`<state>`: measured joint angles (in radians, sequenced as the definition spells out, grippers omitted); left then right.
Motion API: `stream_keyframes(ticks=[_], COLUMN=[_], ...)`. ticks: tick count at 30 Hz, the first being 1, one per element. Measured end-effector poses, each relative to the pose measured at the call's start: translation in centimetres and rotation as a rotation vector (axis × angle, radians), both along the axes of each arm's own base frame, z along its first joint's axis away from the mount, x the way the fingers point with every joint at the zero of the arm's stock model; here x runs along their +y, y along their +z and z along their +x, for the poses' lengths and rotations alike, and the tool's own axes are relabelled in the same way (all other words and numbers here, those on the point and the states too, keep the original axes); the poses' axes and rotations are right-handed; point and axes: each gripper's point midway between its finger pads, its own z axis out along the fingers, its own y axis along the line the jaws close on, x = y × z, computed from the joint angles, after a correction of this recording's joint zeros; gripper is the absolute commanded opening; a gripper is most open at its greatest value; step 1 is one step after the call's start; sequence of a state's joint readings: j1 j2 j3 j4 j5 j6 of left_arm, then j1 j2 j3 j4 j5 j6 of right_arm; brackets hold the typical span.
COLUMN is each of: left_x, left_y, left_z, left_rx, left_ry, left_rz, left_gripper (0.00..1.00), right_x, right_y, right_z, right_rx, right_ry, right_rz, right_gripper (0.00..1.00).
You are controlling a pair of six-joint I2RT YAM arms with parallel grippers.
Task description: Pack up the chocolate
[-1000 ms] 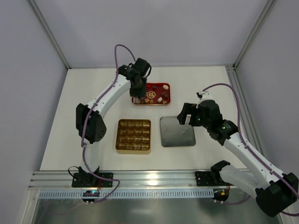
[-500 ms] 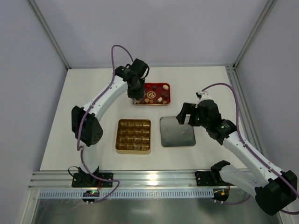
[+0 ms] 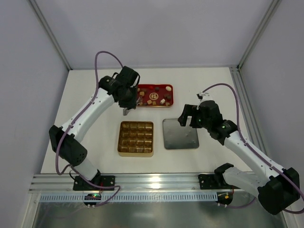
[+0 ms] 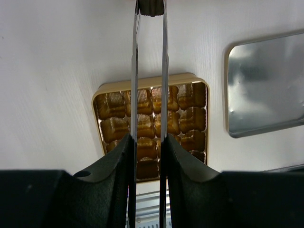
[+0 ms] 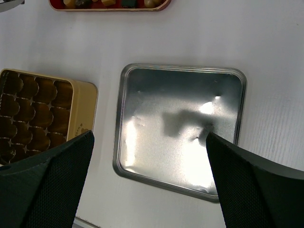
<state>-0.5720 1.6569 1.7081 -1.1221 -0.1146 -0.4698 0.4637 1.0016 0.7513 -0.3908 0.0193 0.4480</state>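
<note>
White table (image 3: pixel 80 85), room left along every edge. Chocolate (image 3: pixel 153 101) is scattered in the red tray (image 3: pixel 156 85) at the back; tweezers (image 4: pixel 134 71) are squeezed by the left gripper (image 4: pixel 148 142), right gripper (image 5: pixel 149 137) is spread over the lid (image 5: pixel 180 118).

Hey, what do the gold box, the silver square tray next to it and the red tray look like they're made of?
Gold box: likely tin with a satin gold finish; its crinkled cell liner looks like thin foil or formed plastic. Silver tray: bare sheet metal, mirror-bright, with glare and small dents. Red tray: glossy red with a gold rim, probably painted tin, possibly plastic.
</note>
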Motion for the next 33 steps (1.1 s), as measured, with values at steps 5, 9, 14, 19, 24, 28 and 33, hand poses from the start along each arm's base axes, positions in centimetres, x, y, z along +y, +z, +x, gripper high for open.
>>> stream_keyframes(ticks=[5,9,14,19,24,28,33], left_x=[1.7,3.1,4.8,6.0,7.2,7.9,8.3], left_y=[0.5,0.6,0.3,0.2,-0.1,-0.3,-1.2], left_z=[-2.8,-5.0,-8.1,-10.3,-12.2,-13.4,-14.5], left_rx=[-0.001,-0.001,0.008,0.009,0.014,0.014,0.032], left_ry=[0.015,0.025,0.042,0.057,0.067,0.082,0.093], left_rz=[-0.009,-0.016,-0.029,-0.047,-0.051,-0.062,-0.067], left_gripper=[0.3,0.3,0.3,0.31,0.32,0.32,0.33], right_x=[0.2,0.2,0.3,0.3,0.5,0.8,1.0], right_y=[-0.7,-1.2,-1.5,-1.4,-1.4,-1.4,-1.4], right_z=[0.2,0.3,0.3,0.4,0.3,0.2,0.1], right_rx=[0.018,0.036,0.043,0.042,0.047,0.053,0.057], right_ry=[0.003,0.004,0.004,0.003,0.007,0.013,0.015], right_rz=[-0.007,-0.015,-0.018,-0.014,-0.003,0.01,0.018], right_gripper=[1.0,1.0,1.0,1.0,1.0,1.0,1.0])
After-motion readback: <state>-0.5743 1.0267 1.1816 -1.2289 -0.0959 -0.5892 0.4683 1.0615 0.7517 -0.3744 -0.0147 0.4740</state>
